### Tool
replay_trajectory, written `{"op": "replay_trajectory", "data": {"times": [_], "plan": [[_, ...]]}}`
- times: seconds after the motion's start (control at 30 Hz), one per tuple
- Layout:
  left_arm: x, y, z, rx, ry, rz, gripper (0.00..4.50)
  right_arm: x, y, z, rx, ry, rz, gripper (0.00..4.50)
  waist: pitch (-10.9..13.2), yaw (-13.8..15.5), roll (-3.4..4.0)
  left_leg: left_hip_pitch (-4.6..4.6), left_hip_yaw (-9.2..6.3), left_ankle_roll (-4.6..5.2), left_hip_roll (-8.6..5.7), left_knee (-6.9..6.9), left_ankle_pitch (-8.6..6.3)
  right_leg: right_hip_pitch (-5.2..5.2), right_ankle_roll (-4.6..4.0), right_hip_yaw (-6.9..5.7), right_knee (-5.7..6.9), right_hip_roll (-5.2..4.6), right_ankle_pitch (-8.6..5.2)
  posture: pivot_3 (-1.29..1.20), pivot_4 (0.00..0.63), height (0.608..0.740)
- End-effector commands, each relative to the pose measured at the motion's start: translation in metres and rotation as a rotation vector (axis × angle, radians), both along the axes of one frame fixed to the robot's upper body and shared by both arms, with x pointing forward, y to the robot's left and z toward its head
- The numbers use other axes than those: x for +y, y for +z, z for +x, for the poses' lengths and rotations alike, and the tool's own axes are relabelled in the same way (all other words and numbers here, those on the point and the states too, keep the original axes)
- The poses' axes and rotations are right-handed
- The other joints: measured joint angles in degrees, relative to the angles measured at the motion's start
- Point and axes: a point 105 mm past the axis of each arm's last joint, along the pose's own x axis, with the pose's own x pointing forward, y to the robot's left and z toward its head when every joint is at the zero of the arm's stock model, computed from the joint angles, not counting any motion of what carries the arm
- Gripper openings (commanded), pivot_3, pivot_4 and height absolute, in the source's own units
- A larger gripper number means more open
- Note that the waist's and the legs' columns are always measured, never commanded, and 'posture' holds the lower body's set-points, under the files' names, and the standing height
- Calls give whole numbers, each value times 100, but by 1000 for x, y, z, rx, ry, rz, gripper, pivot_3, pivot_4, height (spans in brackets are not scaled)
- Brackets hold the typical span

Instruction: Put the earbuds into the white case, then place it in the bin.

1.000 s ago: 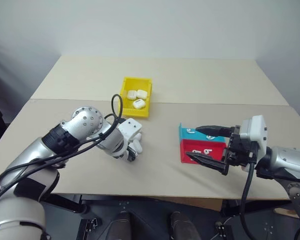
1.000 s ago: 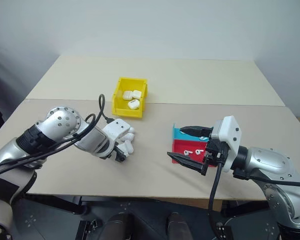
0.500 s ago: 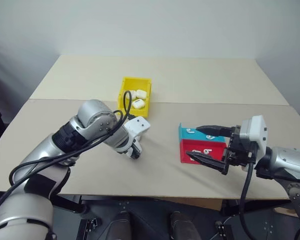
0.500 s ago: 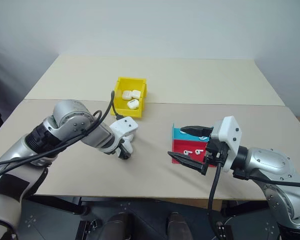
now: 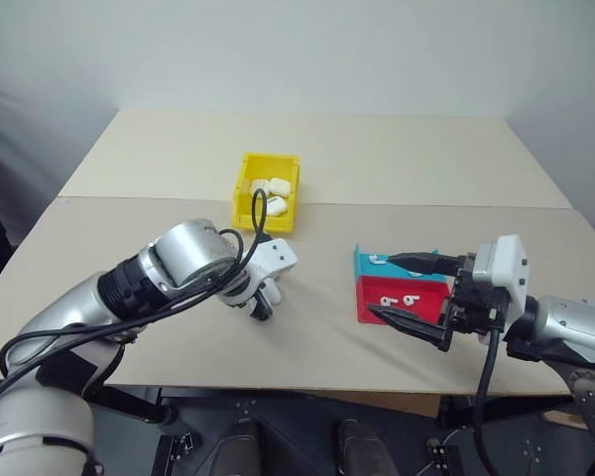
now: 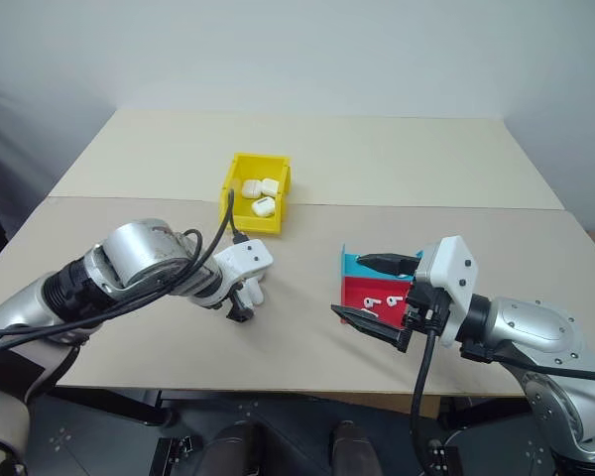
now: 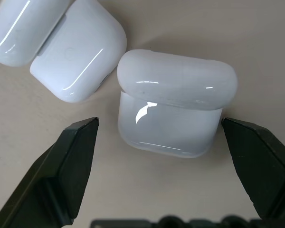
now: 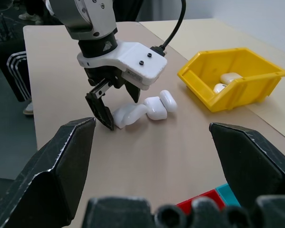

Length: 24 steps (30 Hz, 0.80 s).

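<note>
A closed white case point(image 7: 175, 95) stands on the table between the fingers of my left gripper point(image 7: 159, 123), which points down and is open, with a gap on one side. Beside it lies another white case point(image 7: 78, 61) with its lid open. In the right wrist view the same cases point(image 8: 154, 108) lie under the left gripper point(image 8: 111, 107). The earbuds point(image 5: 409, 299) lie in the red tray point(image 5: 431, 293), with another earbud point(image 5: 377, 260) in the teal tray point(image 5: 363, 268). My right gripper point(image 5: 380, 286) hovers open and level at these trays. The yellow bin point(image 5: 246, 188) stands behind the left gripper.
White cases point(image 5: 274, 196) lie inside the yellow bin. The table is made of two tan tops with a seam point(image 5: 456, 207) running across under the bin. The table's front edge point(image 5: 307, 382) lies close below both arms.
My left wrist has rolled over the cases, so the fingers now straddle one case, and they are open as wide as before. The right gripper has stayed put and open.
</note>
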Motion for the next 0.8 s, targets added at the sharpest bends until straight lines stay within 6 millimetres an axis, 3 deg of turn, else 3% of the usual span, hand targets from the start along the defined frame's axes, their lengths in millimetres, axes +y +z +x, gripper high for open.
{"op": "replay_trajectory", "data": {"times": [0.03, 0.13, 0.33, 0.53, 0.77, 0.8], "plan": [[-2, 3, 2, -36, -23, -12, 3619, 2, 11, -5, -67, 12, 7, 4500, 0, 3, 0, 0, 0, 0, 0, 0, 0, 1, 0, 0, 0, 0, 0, 0, 150, 740], [-2, 2, 2, -39, -26, -15, 2767, 2, 12, -5, -67, 11, 5, 4500, 0, 11, 0, 5, 0, 0, 1, 1, 0, 5, 2, 0, 2, 0, -3, 0, 150, 740], [-1, 13, -2, -93, -54, -154, 2761, 1, 12, -4, -67, 8, 1, 4500, -1, 10, 2, 8, -1, 1, 1, 1, 0, 5, 5, 0, 4, 0, -2, 0, 150, 740], [-6, 55, -18, -313, -247, -505, 2761, -3, 13, -2, -67, 5, 1, 4500, -1, -25, 2, -1, 1, 1, 5, 0, 0, -2, -27, 1, 3, -1, 20, 0, 150, 740], [-24, 88, -23, -478, -321, -850, 2761, -8, 17, 9, -75, 6, -33, 4500, -1, 36, 1, 8, 4, 1, 4, 7, 0, 14, -28, -2, -2, -3, -13, 0, 150, 740], [-30, 97, -29, -495, -374, -993, 2761, -10, 17, 12, -72, 2, -55, 4500, -2, 32, 3, 7, 4, 1, 5, 7, 0, 13, -29, -1, -3, -3, -11, 0, 150, 740]]}}
